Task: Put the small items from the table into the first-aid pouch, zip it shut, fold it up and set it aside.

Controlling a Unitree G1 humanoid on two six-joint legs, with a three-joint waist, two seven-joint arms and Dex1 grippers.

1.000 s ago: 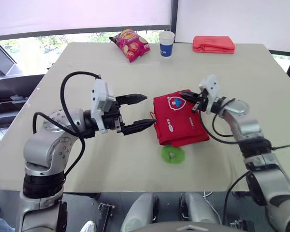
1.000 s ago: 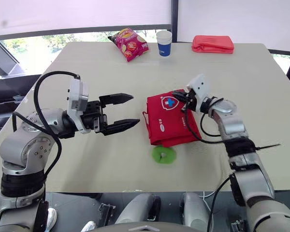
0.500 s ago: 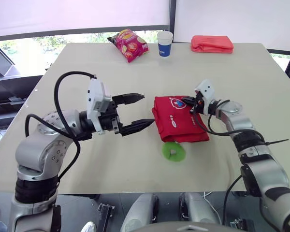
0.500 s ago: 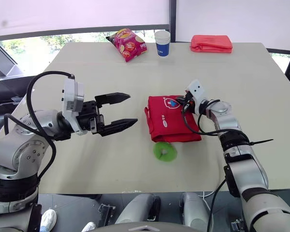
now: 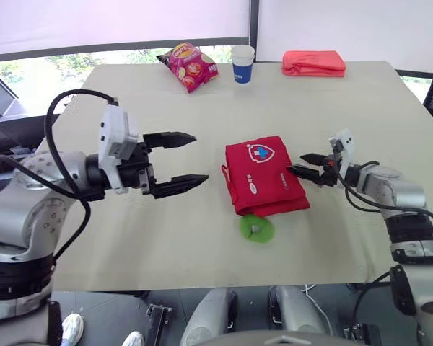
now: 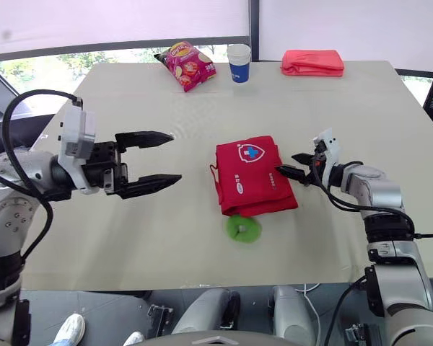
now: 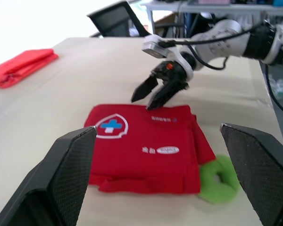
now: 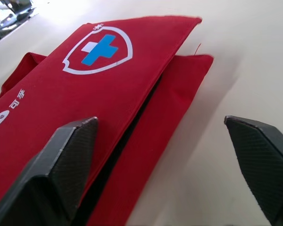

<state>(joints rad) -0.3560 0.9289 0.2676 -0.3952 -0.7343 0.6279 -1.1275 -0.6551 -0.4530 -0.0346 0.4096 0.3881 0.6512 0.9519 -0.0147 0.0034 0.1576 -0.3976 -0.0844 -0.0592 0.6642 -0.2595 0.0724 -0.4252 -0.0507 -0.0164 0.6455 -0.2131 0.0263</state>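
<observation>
The red first-aid pouch [image 5: 265,175] lies folded on the table's middle, its white shield with a blue cross facing up [image 8: 96,52]. A green ring [image 5: 256,228] rests on the table against the pouch's near edge. My right gripper [image 5: 296,163] stands open just right of the pouch, fingertips at its right edge, holding nothing. In the left wrist view the right gripper [image 7: 141,103] hovers at the pouch's [image 7: 146,150] far side. My left gripper [image 5: 200,157] hangs open and empty to the left of the pouch, a short gap away.
At the table's far edge lie a pink snack bag [image 5: 189,65], a blue-and-white paper cup [image 5: 242,63] and a folded red cloth [image 5: 314,63]. Bare tabletop [image 5: 130,238] stretches around the pouch, to the near edge.
My right gripper has opened, let go of the pouch and drawn back to the right. The pouch now lies flat and folded. My left arm has pulled back slightly left.
</observation>
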